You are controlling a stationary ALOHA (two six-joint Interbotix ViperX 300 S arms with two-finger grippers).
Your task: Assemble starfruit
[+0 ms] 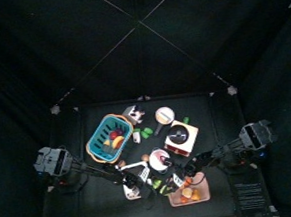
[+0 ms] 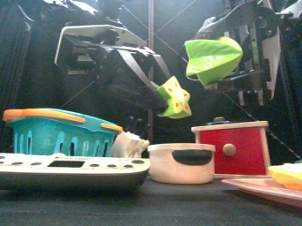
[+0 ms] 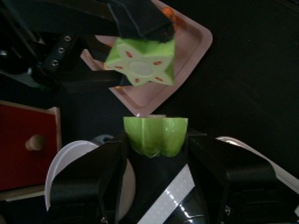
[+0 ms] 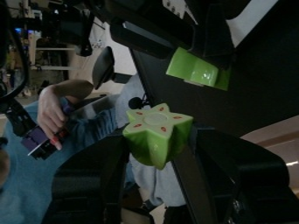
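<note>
Both arms raised mid-air, a starfruit half clamped in each, facing each other

Two black arms (image 1: 96, 172), white housings (front view), black gripper (image 3: 152, 175) jaws with white edge strips

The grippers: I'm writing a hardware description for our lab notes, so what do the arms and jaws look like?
Both arms are black. The left gripper has two broad black jaws. The right gripper has matching broad black jaws. In the front view the left arm shows black links with a pale rounded bracket and thin dark cables running along it.
</note>
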